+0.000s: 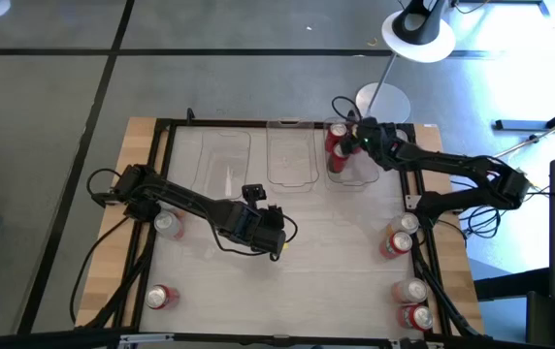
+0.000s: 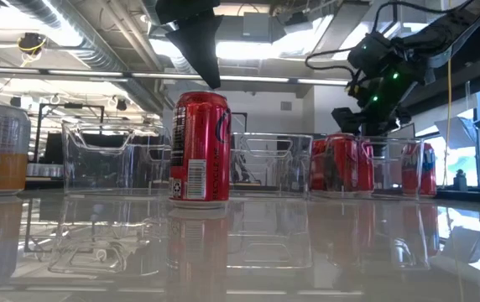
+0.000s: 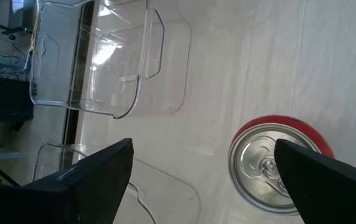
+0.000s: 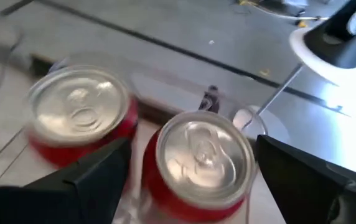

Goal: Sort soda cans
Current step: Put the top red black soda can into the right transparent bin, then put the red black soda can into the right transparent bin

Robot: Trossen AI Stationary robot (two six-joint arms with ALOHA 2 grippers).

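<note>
While the left pincer is held open above a red soda can standing upright near the middle of the counter, one dark finger is seen over that can's silver top, the other well off to its left, without touching it. On the can's side a barcode panel and white print can be made out in the low view, but no brand can be read.

The right pincer is positioned over the right-hand clear plastic bin of the three at the far edge of the counter, its fingers spread wide. Two red cans with silver tops are seen standing upright below it, side by side; both stand inside that bin. Neither is gripped.

Relative to the middle bin, an empty bin is set just to its left. More cans are grouped near the counter's right edge, and two others are placed toward its left edge, all upright.
</note>
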